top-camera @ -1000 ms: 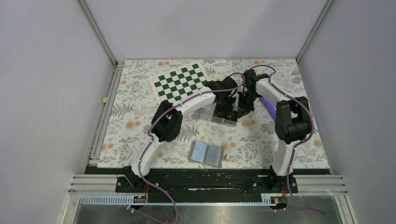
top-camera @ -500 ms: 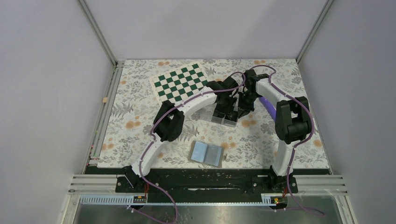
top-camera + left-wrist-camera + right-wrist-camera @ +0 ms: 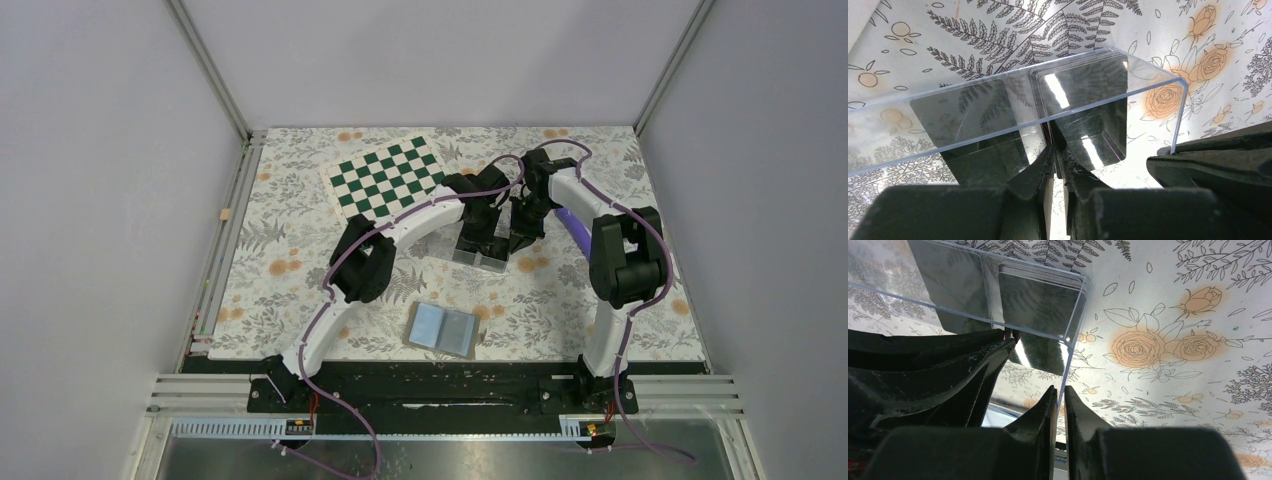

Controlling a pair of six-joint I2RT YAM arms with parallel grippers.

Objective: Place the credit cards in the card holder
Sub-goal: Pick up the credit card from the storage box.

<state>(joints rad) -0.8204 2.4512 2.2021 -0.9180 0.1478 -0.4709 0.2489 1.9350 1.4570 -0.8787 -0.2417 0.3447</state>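
Flat black credit cards (image 3: 1078, 90) stand in the 2 compartments of the clear acrylic rectangular card holder (image 3: 1153, 100), just beyond the fingertips. Left gripper (image 3: 1055, 157) apparently nips its divider; right gripper (image 3: 1060, 392) pinches its end wall. Likely more than releasing remains.

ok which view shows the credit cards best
left wrist: the credit cards fill its middle, stacked inside the card holder. right wrist shows them smaller, near its top edge. top external: covered and too small to make out.
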